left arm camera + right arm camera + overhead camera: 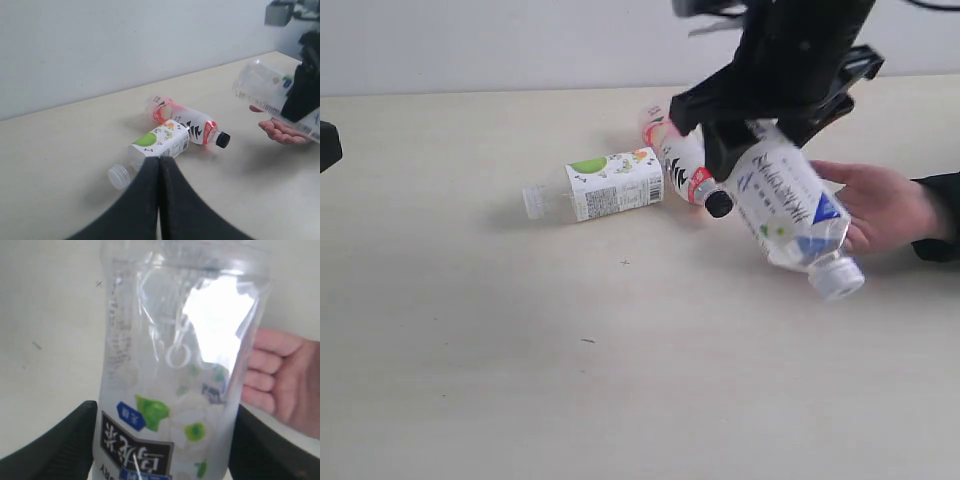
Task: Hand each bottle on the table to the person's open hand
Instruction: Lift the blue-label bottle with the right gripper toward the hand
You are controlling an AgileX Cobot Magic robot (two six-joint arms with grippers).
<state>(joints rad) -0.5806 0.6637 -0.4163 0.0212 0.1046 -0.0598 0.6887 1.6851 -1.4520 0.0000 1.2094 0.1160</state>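
My right gripper (pixel 752 128) (pixel 165 440) is shut on a clear white-capped bottle with a white and blue label (pixel 790 205) (pixel 265 90) (pixel 170 375). The bottle is tilted cap-down in the air just in front of the person's open hand (pixel 885 205) (pixel 282 131) (pixel 285 385), which lies palm up at the table's right. Two more bottles lie on the table (pixel 520 350): a green-and-white labelled one (pixel 610 185) (pixel 160 142) and a pinkish-red one with a black cap (pixel 682 165) (pixel 192 122). My left gripper (pixel 160 162) is shut and empty, short of the green-labelled bottle.
A pale wall (pixel 520 40) runs behind the table's far edge. A black part of the left arm (pixel 326 145) shows at the left edge. The person's dark sleeve (pixel 940 215) rests at the right edge.
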